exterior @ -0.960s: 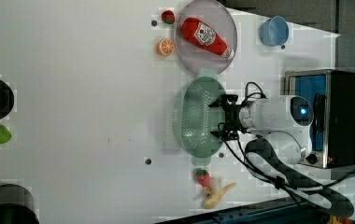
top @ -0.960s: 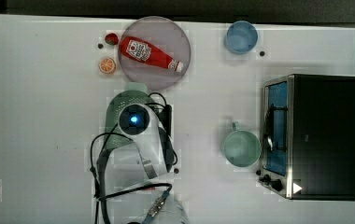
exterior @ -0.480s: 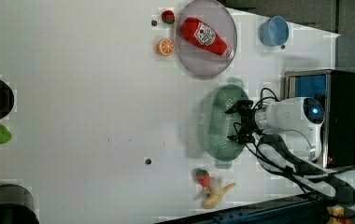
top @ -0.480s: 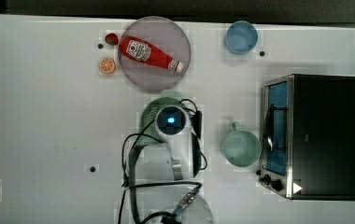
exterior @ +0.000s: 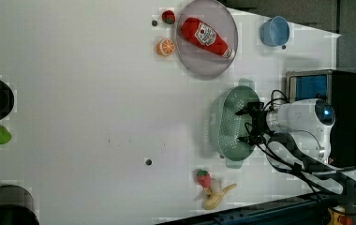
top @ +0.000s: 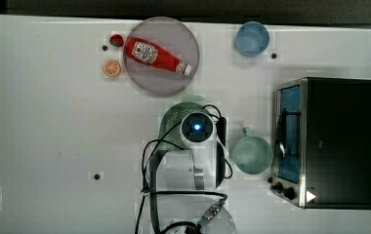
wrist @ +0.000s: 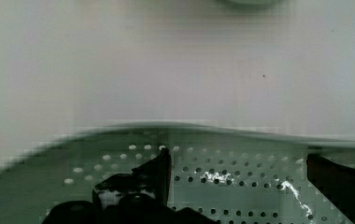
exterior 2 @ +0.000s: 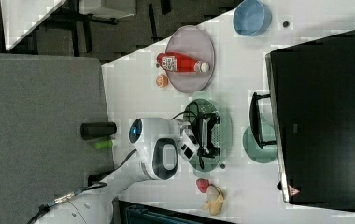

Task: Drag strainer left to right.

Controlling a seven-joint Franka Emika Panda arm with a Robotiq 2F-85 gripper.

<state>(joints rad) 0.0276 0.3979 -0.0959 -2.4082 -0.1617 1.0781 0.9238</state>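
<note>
A white table [top: 51,146] fills the top view, with dark floor beyond its far edge. A grey panel [exterior 2: 40,102] stands beside the table in the right view. A black toaster oven [top: 335,141] sits at the top view's right.

A grey plate [top: 161,56] holds a ketchup bottle [top: 154,56] lying on its side. Just beside the plate are an orange slice [top: 111,68] and a strawberry [top: 116,40]. A blue bowl [top: 252,38] looks empty. A mint-green mug [top: 252,154] sits just beside the oven, also seemingly empty.

The strainer [exterior: 225,124] lies near the table's middle, between the plate and the mug, with the arm over it. The gripper [exterior: 251,123] reaches inside it, its fingers [wrist: 159,172] spread apart above the perforated bottom; whether they touch the wall is hard to tell.
</note>
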